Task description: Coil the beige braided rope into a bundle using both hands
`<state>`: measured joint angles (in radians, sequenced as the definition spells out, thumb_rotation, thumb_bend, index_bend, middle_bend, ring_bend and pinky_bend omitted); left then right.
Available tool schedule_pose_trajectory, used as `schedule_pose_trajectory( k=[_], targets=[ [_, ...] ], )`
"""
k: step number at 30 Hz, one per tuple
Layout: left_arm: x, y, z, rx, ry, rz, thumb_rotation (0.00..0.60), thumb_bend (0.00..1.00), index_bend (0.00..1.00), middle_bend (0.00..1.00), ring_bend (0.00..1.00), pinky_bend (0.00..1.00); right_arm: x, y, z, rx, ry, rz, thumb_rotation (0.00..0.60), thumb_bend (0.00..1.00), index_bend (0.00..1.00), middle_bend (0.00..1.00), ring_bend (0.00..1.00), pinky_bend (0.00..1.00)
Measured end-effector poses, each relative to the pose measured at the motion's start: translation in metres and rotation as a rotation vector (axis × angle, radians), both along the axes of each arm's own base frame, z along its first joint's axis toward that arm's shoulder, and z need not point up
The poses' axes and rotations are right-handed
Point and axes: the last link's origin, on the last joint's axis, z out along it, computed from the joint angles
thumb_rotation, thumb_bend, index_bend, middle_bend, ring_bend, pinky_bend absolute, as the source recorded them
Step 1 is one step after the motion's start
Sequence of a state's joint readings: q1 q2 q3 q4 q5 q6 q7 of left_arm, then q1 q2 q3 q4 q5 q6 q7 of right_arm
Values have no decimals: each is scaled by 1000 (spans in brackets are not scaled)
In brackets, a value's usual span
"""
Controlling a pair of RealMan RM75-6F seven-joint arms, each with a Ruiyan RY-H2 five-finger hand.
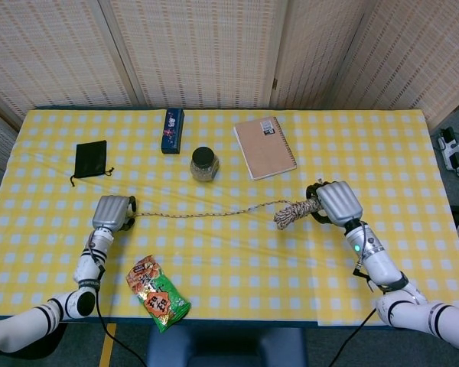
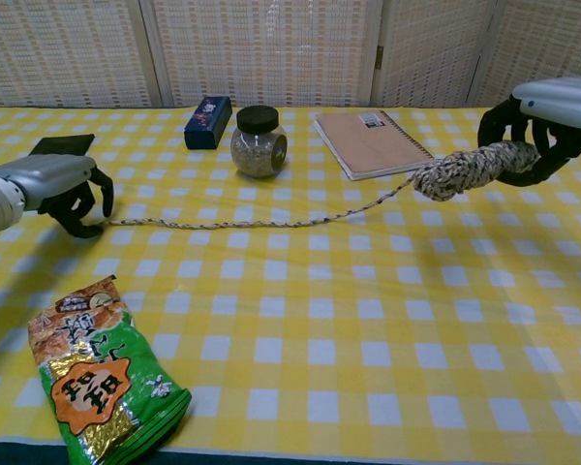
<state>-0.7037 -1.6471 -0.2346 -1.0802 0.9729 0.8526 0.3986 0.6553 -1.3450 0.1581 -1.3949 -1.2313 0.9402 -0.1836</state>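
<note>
The right hand [image 2: 542, 126] is gripping the coiled end of the beige braided rope [image 2: 470, 167], holding it just above the yellow checked counter [image 2: 368, 320]. The loose tail is trailing left across the cloth to the left hand [image 2: 63, 189], whose curled fingers are touching the tip; whether they are pinching it is unclear.
</note>
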Motion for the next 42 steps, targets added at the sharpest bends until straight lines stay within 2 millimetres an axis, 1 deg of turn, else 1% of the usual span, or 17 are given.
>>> schedule_pose_trajectory(
  k=[11, 15, 19, 30, 34, 37, 40, 42],
  targets=[
    [-4, 0, -2, -17, 8, 17, 600, 444, 536, 855, 803, 801, -1, 0, -2, 3, 5, -3, 600, 381, 768, 619, 602, 531],
    [-4, 0, -3, -15, 10, 16, 600, 460, 558, 855, 803, 801, -3, 0, -2, 4, 6, -9, 600, 381, 768, 620, 601, 532],
    [-5, 0, -3, -17, 10, 15, 600, 507, 583, 855, 803, 801, -4, 1, -2, 5, 5, -10, 600, 380, 770, 621, 604, 531],
    [-7, 0, 1, -3, 2, 9, 600, 556, 623, 858, 812, 801, -6, 3, -1, 0, -16, -16, 600, 381, 784, 632, 614, 532],
    [-1, -1, 10, 22, -21, -22, 600, 556, 624, 858, 812, 801, -4, 6, 2, -9, -59, -11, 600, 381, 802, 645, 631, 558],
    [9, -3, 22, 46, -41, -73, 600, 556, 624, 858, 812, 801, 1, 9, 3, -3, -122, -5, 600, 380, 807, 650, 639, 573],
    [23, -8, 35, 71, -62, -138, 600, 556, 626, 858, 812, 801, 9, 15, 3, 15, -195, 22, 600, 381, 820, 665, 655, 594],
    [36, -12, 45, 86, -81, -188, 600, 555, 628, 859, 812, 801, 16, 19, 0, 39, -241, 42, 600, 381, 830, 676, 669, 612]
  ],
)
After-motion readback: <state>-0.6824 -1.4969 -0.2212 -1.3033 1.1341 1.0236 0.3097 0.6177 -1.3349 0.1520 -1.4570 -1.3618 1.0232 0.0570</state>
